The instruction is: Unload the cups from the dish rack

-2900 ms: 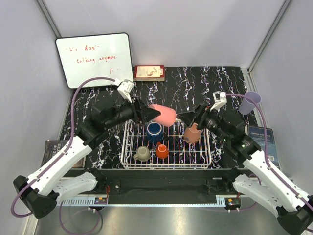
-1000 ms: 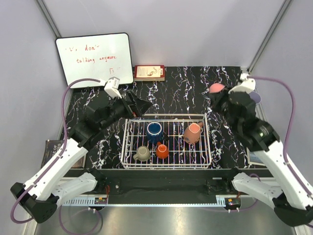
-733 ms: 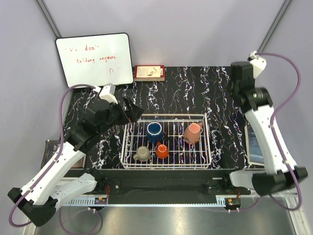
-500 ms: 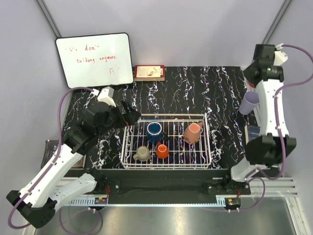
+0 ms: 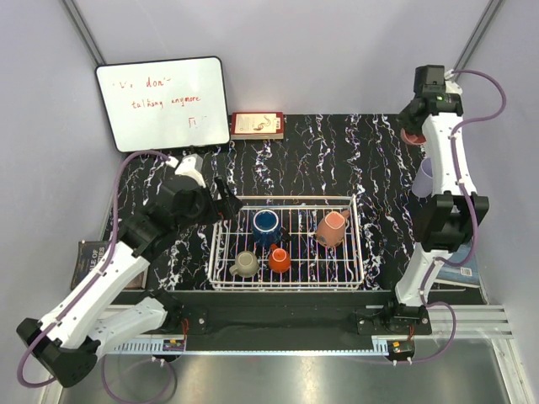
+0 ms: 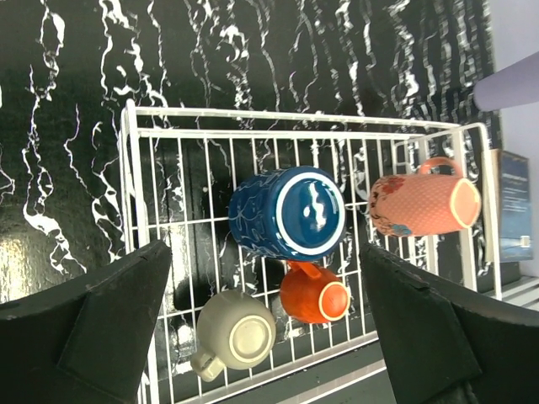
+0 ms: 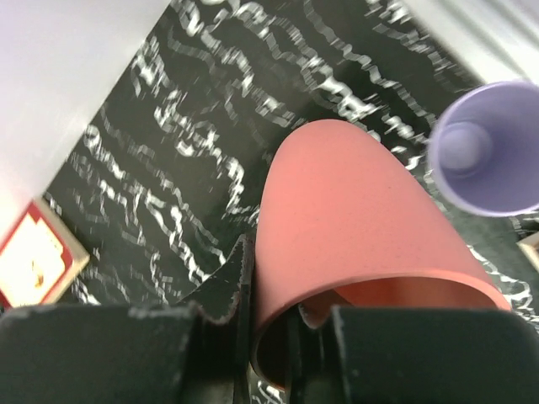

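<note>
Over the black marbled table (image 5: 337, 151), my left gripper (image 6: 263, 252) hung wide open and empty above the dish rack (image 6: 130, 168), while my right gripper (image 7: 290, 328) pinched the salmon-pink cup (image 7: 354, 219) near the lavender tumbler (image 7: 488, 151).

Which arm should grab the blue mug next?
Left. The left gripper hangs open at the rack, close to the blue mug; the right gripper is off at the far corner, shut on the pink cup.

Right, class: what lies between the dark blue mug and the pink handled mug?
Only bare dish rack wire, shown in the left wrist view.
</note>
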Controlling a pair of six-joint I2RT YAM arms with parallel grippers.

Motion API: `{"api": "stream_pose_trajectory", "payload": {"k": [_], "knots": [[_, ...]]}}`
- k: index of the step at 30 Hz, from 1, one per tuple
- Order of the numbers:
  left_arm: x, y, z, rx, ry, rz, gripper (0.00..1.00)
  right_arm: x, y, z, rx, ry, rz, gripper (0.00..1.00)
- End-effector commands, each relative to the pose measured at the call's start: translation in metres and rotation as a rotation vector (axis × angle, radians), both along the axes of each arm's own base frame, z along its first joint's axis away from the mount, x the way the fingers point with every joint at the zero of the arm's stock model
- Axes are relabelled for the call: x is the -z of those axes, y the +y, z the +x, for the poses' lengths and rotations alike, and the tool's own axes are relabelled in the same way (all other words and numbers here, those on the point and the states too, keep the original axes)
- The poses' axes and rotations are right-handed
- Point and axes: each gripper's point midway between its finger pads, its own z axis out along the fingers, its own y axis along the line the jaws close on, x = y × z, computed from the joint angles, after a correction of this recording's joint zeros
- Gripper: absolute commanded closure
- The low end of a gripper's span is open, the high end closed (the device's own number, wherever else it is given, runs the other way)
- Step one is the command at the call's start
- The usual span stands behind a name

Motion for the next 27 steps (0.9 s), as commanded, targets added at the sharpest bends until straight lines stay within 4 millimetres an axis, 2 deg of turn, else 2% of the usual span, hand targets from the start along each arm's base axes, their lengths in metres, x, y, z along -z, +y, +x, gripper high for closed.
{"api": "stream_pose_trajectory", "payload": {"k": [1,5,9,10,19,23,27], "knots": [[0.008,-0.005,0.004,0.012,0.027,0.014,0.03,0.009,0.014,0.008,-0.048,0.011,-0.008,1.0],[0.013,-0.005,0.004,0.008,0.04,0.016,0.03,0.053,0.014,0.003,-0.057,0.108,-0.01,1.0],[0.016,-0.006,0.005,0.004,0.051,0.012,0.03,0.08,0.011,0.009,-0.053,0.143,-0.013,1.0],[0.017,-0.008,0.004,0.01,0.055,0.011,0.03,0.092,0.011,0.012,-0.054,0.167,-0.008,1.0],[0.016,-0.012,0.008,0.019,0.05,0.009,0.03,0.104,0.012,0.049,-0.051,0.133,0.009,1.0],[0.025,-0.012,0.01,0.022,0.069,0.028,0.03,0.112,0.006,0.058,-0.051,0.162,-0.024,1.0],[0.034,-0.015,0.011,0.029,0.096,0.046,0.04,0.128,-0.002,0.057,-0.041,0.247,-0.066,1.0]]}}
